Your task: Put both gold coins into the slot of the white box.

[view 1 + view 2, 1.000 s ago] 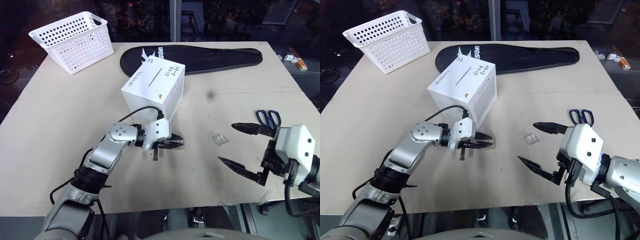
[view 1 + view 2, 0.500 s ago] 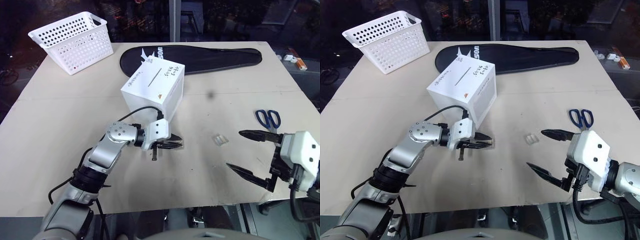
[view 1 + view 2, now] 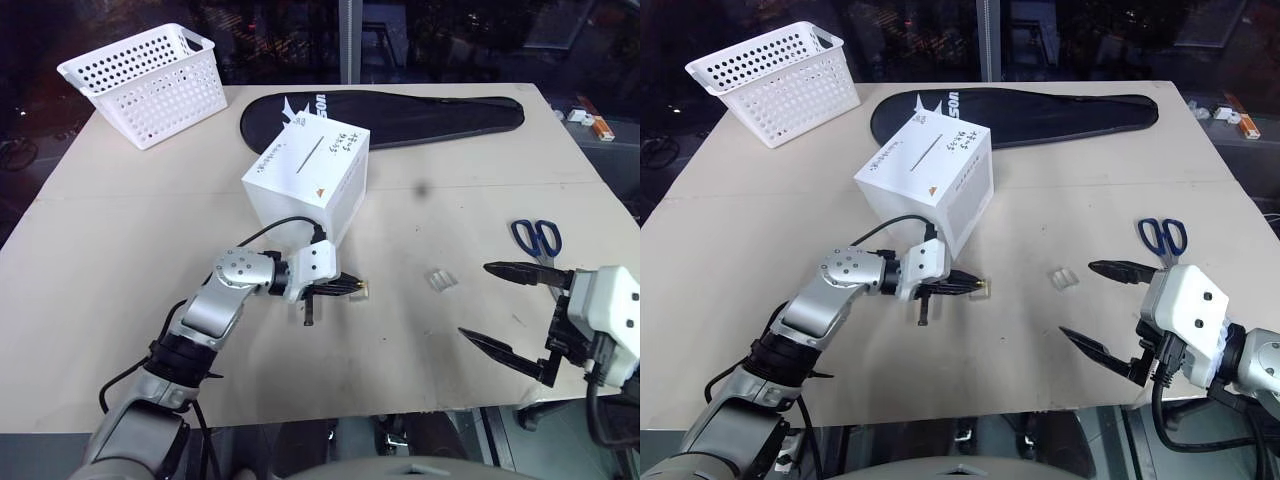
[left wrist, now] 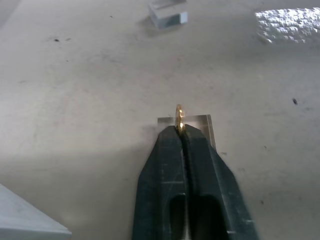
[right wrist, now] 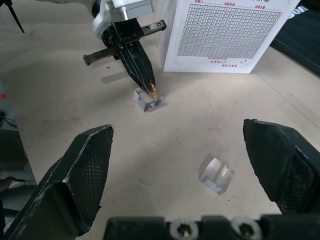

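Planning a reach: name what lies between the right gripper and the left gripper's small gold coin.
Only a small clear plastic block on the beige tabletop; the right wrist view shows it.

You are looking at one white box (image 3: 308, 178) sitting mid-table. Beside it, two clear plastic cases are lying: one (image 5: 148, 99) near the box's front, one (image 5: 217, 176) farther to the box's right. One gold coin (image 4: 179, 115) is showing. One white perforated basket (image 3: 146, 82), one black racket cover (image 3: 400, 112) and one pair of scissors (image 3: 536, 237) are lying around the box.
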`<state>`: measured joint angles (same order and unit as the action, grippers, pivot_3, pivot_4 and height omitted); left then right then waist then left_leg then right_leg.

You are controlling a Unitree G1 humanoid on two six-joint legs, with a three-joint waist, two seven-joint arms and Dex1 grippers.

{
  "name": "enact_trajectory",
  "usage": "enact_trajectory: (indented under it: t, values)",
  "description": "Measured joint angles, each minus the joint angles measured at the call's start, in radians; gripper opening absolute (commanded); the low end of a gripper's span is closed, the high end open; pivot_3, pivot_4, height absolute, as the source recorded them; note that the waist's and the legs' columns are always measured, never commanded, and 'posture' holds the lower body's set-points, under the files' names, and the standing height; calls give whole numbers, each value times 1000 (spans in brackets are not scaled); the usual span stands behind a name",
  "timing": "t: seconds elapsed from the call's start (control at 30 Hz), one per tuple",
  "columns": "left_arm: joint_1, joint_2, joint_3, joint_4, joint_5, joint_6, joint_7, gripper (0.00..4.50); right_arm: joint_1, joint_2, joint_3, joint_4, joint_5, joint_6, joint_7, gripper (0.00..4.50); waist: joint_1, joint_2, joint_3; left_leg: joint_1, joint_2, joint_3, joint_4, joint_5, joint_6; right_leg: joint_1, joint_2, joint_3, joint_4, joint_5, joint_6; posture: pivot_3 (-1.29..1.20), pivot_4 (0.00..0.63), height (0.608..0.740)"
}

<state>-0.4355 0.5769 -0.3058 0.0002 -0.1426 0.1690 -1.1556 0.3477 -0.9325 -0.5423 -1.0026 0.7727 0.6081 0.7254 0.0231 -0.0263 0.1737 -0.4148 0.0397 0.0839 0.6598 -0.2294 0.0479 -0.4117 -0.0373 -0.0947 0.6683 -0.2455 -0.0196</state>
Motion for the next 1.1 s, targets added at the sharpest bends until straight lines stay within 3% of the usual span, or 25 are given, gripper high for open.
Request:
enact_trajectory:
  t: [0.67, 0.9, 1.1]
  values:
    - [2, -1, 84, -41, -169, 203, -19, 78, -5, 11, -8, -1, -18, -3, 1, 4500, -4, 0, 0, 0, 0, 0, 0, 0, 0, 0, 0, 0, 0, 0, 0, 0, 150, 738]
    - [-10, 30, 280, -258, -528, 570, 30, 78, -17, 15, -6, 0, -19, -6, 8, 4500, -7, 0, 0, 0, 0, -1, 0, 0, -1, 0, 0, 0, 0, 0, 0, 0, 150, 738]
    - [-199, 79, 517, -283, -933, 930, 271, 78, -67, 17, -5, 25, -10, -17, 12, 4500, -6, -1, 1, 0, 0, -3, 2, 0, 0, 1, 0, -1, 1, 0, 0, 0, 150, 738]
